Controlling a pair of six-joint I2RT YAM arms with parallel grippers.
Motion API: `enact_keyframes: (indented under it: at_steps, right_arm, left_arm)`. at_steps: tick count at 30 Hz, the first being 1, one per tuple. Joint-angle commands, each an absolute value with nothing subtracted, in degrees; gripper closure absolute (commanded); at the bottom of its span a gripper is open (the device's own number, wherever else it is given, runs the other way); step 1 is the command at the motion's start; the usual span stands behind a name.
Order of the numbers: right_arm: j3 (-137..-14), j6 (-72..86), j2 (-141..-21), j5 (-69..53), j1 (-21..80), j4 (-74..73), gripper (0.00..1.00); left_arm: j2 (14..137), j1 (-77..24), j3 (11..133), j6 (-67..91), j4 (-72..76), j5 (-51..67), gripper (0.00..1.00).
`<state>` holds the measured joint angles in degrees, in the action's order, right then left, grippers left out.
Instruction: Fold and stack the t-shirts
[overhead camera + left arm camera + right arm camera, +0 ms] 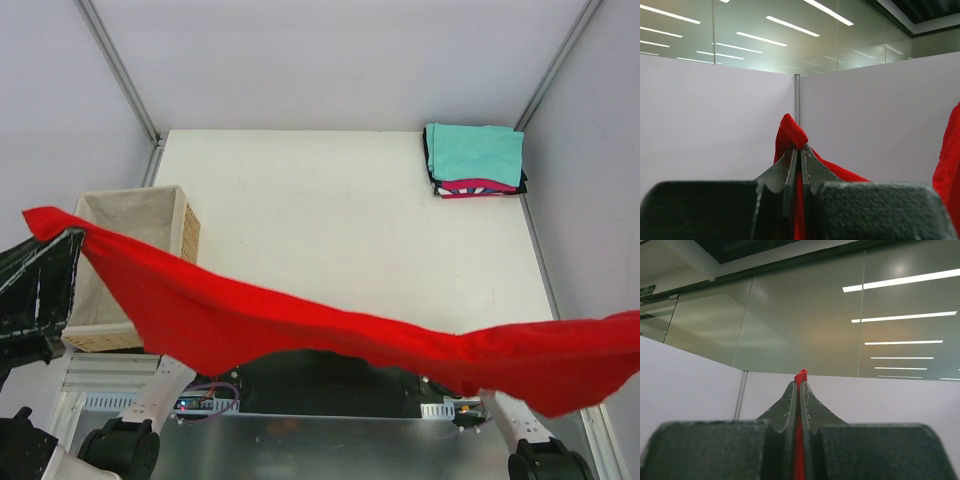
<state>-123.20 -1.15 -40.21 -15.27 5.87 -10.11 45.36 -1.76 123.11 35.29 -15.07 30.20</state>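
While the red shirt [300,330] hangs up high: it is stretched wide in the air, from by the basket [190,232] on the left to past the right edge of the table [330,230].
Left claw [801,150]: squeezed tight on a bunched bit of the red shirt. A red tuft pokes out above the tips.
Right claw [800,385]: squeezed tight too, with a thin strip of red cloth pinched between its 2 fingers.
Pile [478,165]: folded shirts sit in the far right corner of the table. A teal one is on top, with pink and black edges under it.
Step in hand: I think the 2 claws are spreading the red shirt out so it can be laid flat. No fold is made yet.
Next move: both claws should come down and forward together, so the shirt lands smooth on the middle of the table and not on the basket.
Watch out: the middle sags low, so it may touch first and wrinkle. The cloth needs to be pulled tight on the way down.
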Motion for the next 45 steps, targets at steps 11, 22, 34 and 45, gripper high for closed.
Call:
enact_keyframes:
  at_steps: [11,22,34,45]
  right_arm:
    - [-121.04,6.59,-46.67,-15.82,0.79,-6.86,0.99]
    - [-90.55,4.66,-54.31,-10.29,0.62,-3.35,0.99]
    - [-79.79,0.53,-82.50,-5.71,6.14,3.07,0.99]
    - [-100.71,-2.20,-111.69,-4.75,10.81,-2.98,0.99]
  left_arm:
    - [47.20,-1.49,118.06,37.35,-5.37,29.19,1.00]
    - [45.09,-1.41,72.39,38.41,6.93,18.20,1.00]
    - [63.53,-1.49,47.57,37.88,23.37,8.10,1.00]
    - [96.13,-1.41,59.83,37.44,21.64,5.37,1.00]
